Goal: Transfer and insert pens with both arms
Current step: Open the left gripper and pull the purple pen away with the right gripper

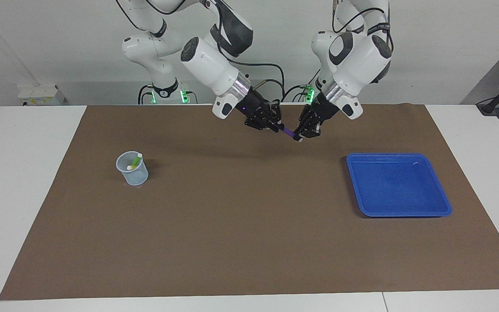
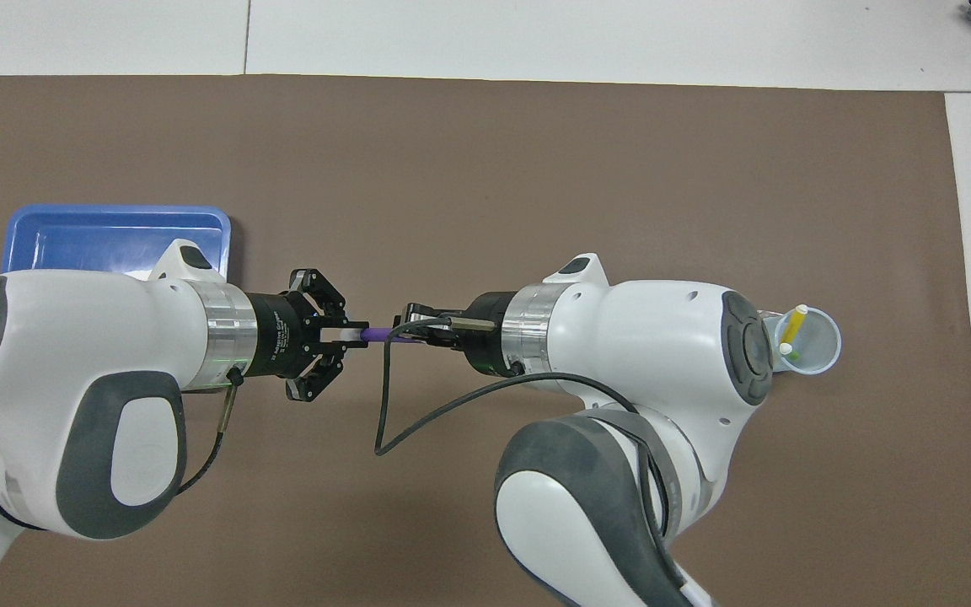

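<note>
Facing view: my right gripper (image 1: 275, 126) is clamped on one end of the purple pen (image 1: 287, 131), my left gripper (image 1: 301, 136) pinching the other, pale end, both over the mat (image 1: 241, 225). Two grips keep it from dropping at the handover. I judge the cup (image 1: 132, 169), holding yellow and green pens, is its goal; the tray (image 1: 399, 185) lies empty.

Mid-desk, over brown mat (image 1: 249, 225) — both hands clamped on one purple pen (image 1: 287, 131), left hand (image 1: 300, 138) and right hand (image 1: 275, 127) nose to nose; no passage between. Cup (image 1: 132, 168) with two pens stands toward right arm's end, blue tray (image 1: 399, 185) toward left arm's end — mat between them bare, passable.
</note>
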Motion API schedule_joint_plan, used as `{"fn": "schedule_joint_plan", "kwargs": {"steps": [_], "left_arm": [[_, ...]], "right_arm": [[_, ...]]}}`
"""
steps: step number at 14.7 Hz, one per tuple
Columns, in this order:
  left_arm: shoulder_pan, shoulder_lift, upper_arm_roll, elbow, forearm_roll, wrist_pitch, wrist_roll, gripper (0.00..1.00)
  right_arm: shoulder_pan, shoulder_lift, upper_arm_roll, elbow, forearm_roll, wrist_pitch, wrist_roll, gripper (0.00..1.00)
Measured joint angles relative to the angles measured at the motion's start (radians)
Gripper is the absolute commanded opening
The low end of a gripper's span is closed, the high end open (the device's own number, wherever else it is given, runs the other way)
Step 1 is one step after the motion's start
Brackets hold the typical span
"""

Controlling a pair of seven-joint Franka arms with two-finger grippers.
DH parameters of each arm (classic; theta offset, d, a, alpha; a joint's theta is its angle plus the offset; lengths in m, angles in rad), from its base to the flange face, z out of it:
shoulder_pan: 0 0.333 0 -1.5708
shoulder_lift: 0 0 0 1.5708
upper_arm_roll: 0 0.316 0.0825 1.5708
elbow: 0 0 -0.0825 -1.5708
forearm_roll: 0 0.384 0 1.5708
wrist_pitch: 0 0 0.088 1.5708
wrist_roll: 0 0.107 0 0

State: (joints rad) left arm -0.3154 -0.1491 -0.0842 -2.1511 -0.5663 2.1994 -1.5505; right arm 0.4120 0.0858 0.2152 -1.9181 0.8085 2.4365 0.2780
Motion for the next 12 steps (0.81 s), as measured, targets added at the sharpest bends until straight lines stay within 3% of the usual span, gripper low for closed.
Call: {"fn": "schedule_joint_plan", "kwargs": {"steps": [3, 4, 6, 12], "left_arm": [[0.005, -0.005, 0.0, 0.0, 0.001, -0.002, 0.0, 0.0], [0.006, -0.006, 0.0, 0.0, 0.001, -0.003, 0.0, 0.1], [0.006, -0.006, -0.001, 0.0, 0.001, -0.003, 0.0, 1.0], [0.019, -0.006, 0.0, 0.0, 0.001, -0.002, 0.0, 1.0]], "right_arm": [[-0.001, 0.001, -0.003, -0.002, 0.054, 0.0, -0.067, 0.0], [-0.001, 0.0, -0.003, -0.002, 0.059, 0.0, -0.076, 0.0], [-0.002, 0.0, -0.003, -0.002, 0.061, 0.0, -0.078, 0.0], [-0.003, -0.007, -0.003, 0.0, 0.062, -0.027, -0.08, 0.0]]}}
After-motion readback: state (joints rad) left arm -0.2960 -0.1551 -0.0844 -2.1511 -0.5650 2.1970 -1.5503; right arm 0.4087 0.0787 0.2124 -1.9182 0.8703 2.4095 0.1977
